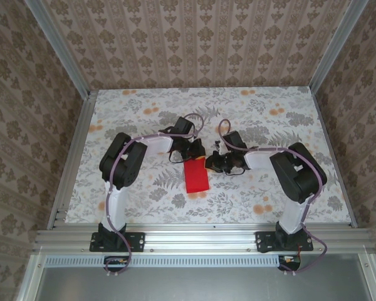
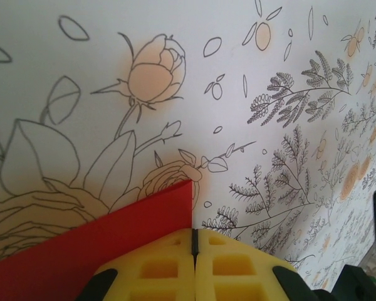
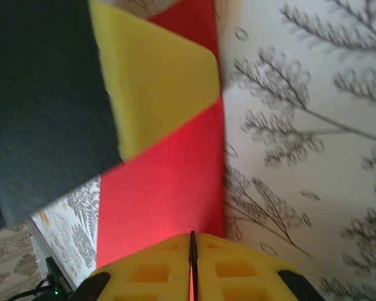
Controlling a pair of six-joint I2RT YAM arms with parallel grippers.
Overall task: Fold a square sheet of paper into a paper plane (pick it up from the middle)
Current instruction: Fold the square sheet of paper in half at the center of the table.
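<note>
On your left, the left arm [image 1: 122, 166] bends in from its base toward the middle of the floral table [image 1: 282, 132], and the left gripper [image 1: 192, 152] points down at the far end of the red paper sheet [image 1: 196, 178]. In the left wrist view its two yellow pads [image 2: 163, 266] are pressed together, with only a thin dark seam between them. A corner of the red sheet lies just in front of that seam and the rest runs off to the lower left. You cannot tell from here whether the tips touch the paper or sit just above it. The sheet itself lies flat near the table's centre, a narrow upright strip, between the two arms and nearer their bases than the far wall. To its right, the right gripper [image 1: 211, 164] comes in sideways at the strip's upper right edge. In the right wrist view its pads [image 3: 238, 269] are also closed seam to seam over the near end of the red strip, whose right edge runs straight away across the leaf print. The left gripper's yellow pad and dark body lie over the strip's far end.
</note>
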